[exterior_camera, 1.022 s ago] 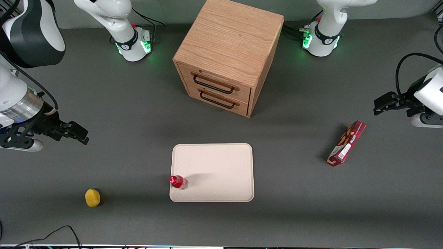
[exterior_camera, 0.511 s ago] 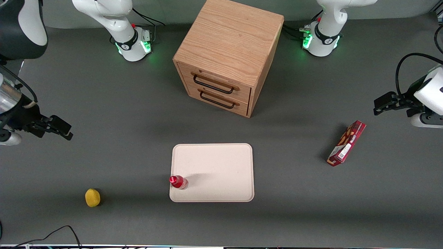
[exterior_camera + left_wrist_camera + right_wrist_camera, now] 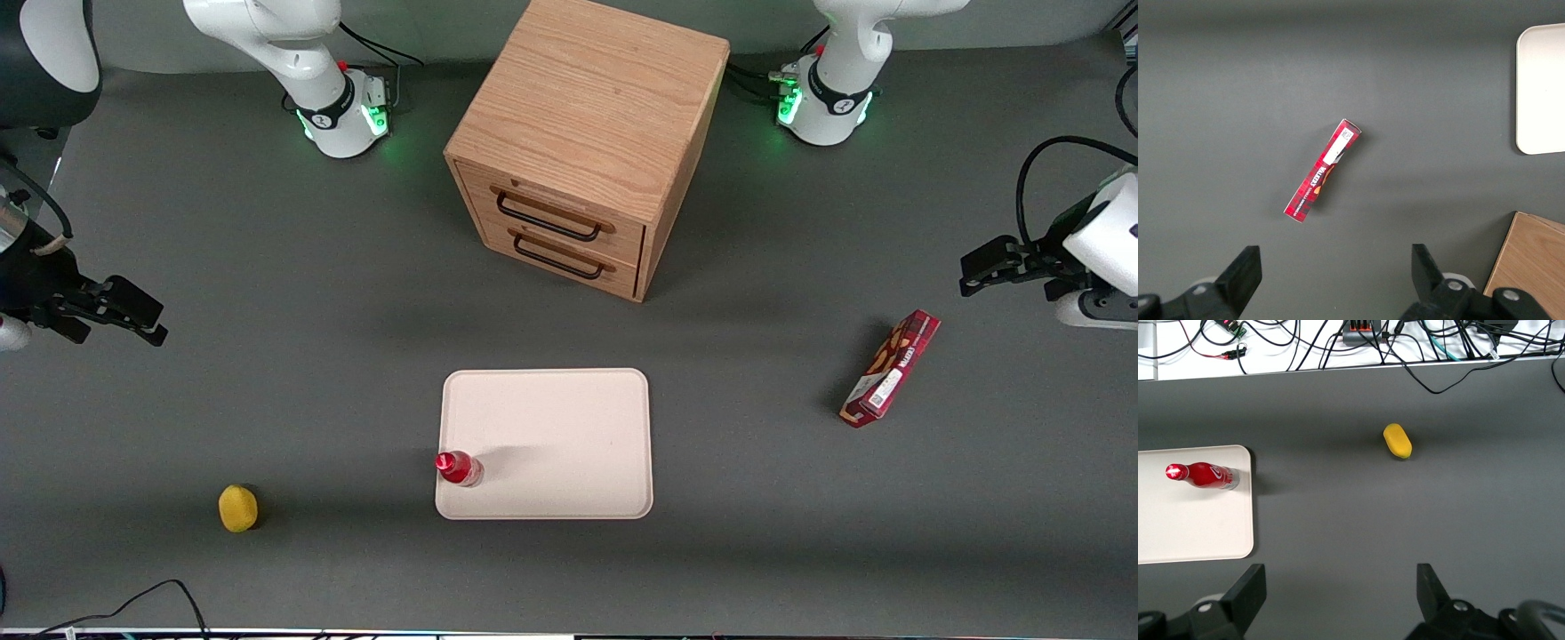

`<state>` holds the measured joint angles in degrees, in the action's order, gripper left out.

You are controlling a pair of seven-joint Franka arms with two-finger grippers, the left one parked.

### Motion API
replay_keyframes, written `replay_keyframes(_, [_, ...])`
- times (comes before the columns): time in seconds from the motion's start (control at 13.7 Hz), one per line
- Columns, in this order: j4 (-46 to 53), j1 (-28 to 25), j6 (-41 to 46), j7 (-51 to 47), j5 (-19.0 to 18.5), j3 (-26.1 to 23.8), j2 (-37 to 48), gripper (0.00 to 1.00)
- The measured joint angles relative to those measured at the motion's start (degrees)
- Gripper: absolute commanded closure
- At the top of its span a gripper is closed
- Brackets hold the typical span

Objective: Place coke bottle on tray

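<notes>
Wooden two-drawer cabinet [image 3: 587,147] on the grey counter [image 3: 356,293] (both drawers shut). Red snack box [image 3: 890,368] toward the parked arm's end. Yellow lemon-like object [image 3: 238,508] toward the working arm's end.

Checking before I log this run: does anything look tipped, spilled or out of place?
Nothing spilled or damaged. The bottle stands upright on the tray, though close to a corner near the rim. The gripper is open, well clear at the working arm's end. The snack box lies askew on the table.
</notes>
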<state>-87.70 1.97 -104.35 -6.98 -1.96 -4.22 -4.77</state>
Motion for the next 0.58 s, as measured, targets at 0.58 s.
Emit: replay_keyframes(0.58, [1.85, 0.17, 4.33, 0.08, 0.00, 0.53, 0.16, 0.00])
